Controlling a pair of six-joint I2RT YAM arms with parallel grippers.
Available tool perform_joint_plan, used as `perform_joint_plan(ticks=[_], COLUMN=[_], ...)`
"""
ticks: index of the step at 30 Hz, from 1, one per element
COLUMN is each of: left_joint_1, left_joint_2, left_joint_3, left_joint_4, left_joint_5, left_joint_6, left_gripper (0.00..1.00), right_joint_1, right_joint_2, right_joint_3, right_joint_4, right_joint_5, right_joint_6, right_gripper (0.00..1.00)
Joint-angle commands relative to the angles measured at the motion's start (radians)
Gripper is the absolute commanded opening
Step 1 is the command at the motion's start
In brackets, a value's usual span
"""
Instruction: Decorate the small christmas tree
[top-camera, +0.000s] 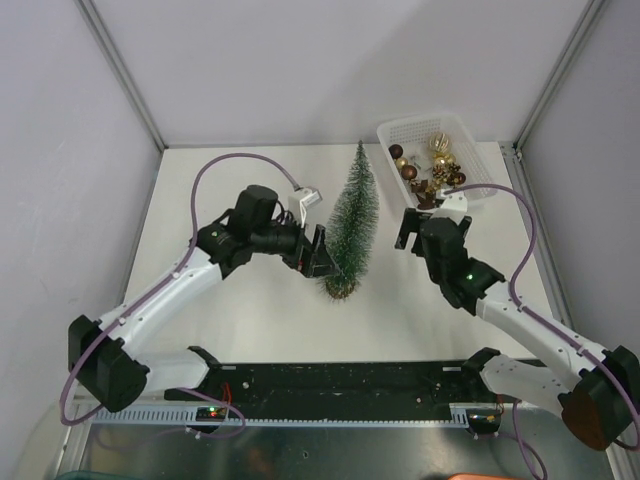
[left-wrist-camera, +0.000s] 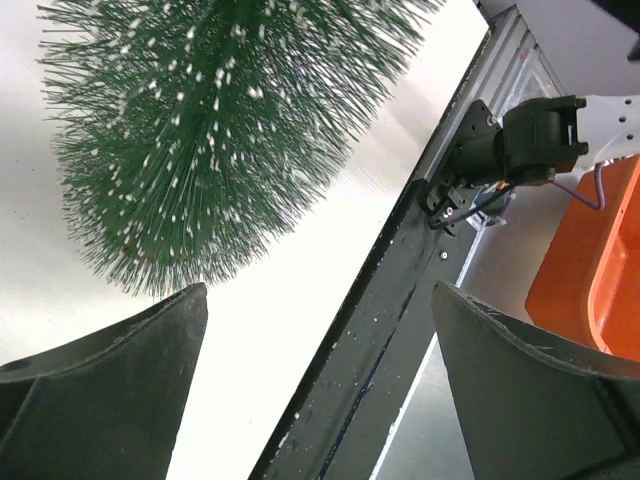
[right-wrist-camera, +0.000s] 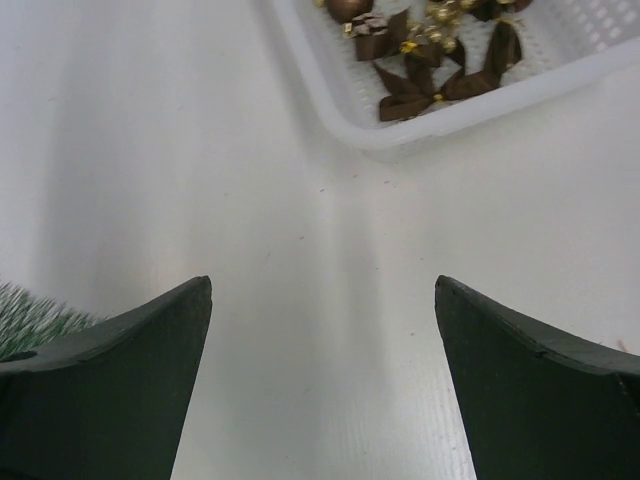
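Note:
The small christmas tree (top-camera: 353, 215) stands upright mid-table, a slim dark green cone with frosted bristles on a small brown base (top-camera: 340, 289). My left gripper (top-camera: 321, 258) sits just left of its lower branches. In the left wrist view the tree (left-wrist-camera: 190, 130) fills the upper left, and the left gripper (left-wrist-camera: 320, 290) is open beside it with nothing between its fingers. My right gripper (top-camera: 418, 222) hovers to the right of the tree, in front of the basket. It (right-wrist-camera: 322, 282) is open over bare table. A bit of tree (right-wrist-camera: 30, 315) shows at that view's left edge.
A white plastic basket (top-camera: 398, 132) at the back right holds brown and gold baubles (top-camera: 438, 158) and dark brown bows (right-wrist-camera: 430, 75). A black rail (left-wrist-camera: 400, 300) runs along the table's near edge, with an orange bin (left-wrist-camera: 600, 270) beyond it. Grey walls enclose the table.

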Motion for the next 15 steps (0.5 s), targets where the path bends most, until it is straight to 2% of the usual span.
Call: perform_joint_plan(ticks=[1,7,11,15], left_joint_1=[0.026,0.133,0.269,0.360], left_joint_2=[-0.067,-0.115,-0.126,-0.109], left_joint_3=[0.065,0.148,0.191,0.229], left_joint_4=[-0.067,-0.146,-0.158,-0.159], left_joint_5=[0.023,0.059,0.052,0.050], left_joint_6=[0.065,0.120,0.130,0.134], left_gripper=[0.99,1.00,1.00,1.00], right_joint_1=[-0.087,-0.275,-0.374,-0.443], right_joint_2=[0.051,0.207,0.354,0.468], right_joint_3=[0.096,0.227,0.324,0.385], right_joint_4=[-0.026,-0.034,-0.053,-0.068], right_joint_5=[0.036,0.019,0.070,0.129], right_joint_6=[-0.009,-0.012,-0.001,0.017], right_gripper=[0.97,0.97,0.97,0.97])
